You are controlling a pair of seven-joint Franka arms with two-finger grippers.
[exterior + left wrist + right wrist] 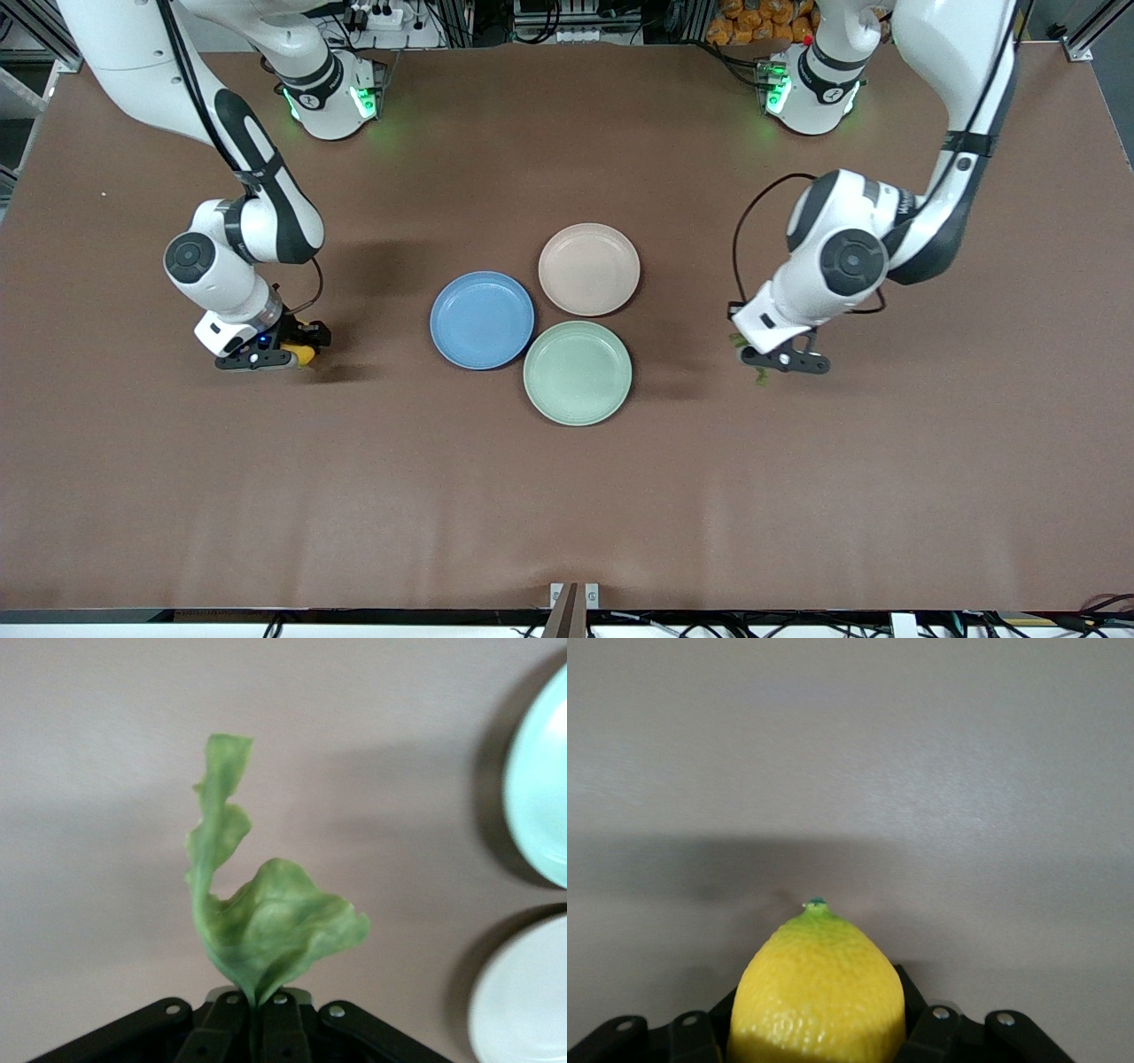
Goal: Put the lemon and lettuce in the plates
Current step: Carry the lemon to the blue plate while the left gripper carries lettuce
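Three plates sit on the table: one blue plate (482, 320), one beige-pink plate (589, 268), one mint-green plate (578, 372). There is one lemon (819, 992) and one lettuce leaf (261, 917).

Three plates (577, 310) touch mid-table, between lemon (304, 354) and lettuce (760, 372).

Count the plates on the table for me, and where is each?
3, clustered mid-table, all empty: the blue plate toward the right arm's end, the beige-pink plate farthest from the front camera, the mint-green plate nearest it. None looks hidden.
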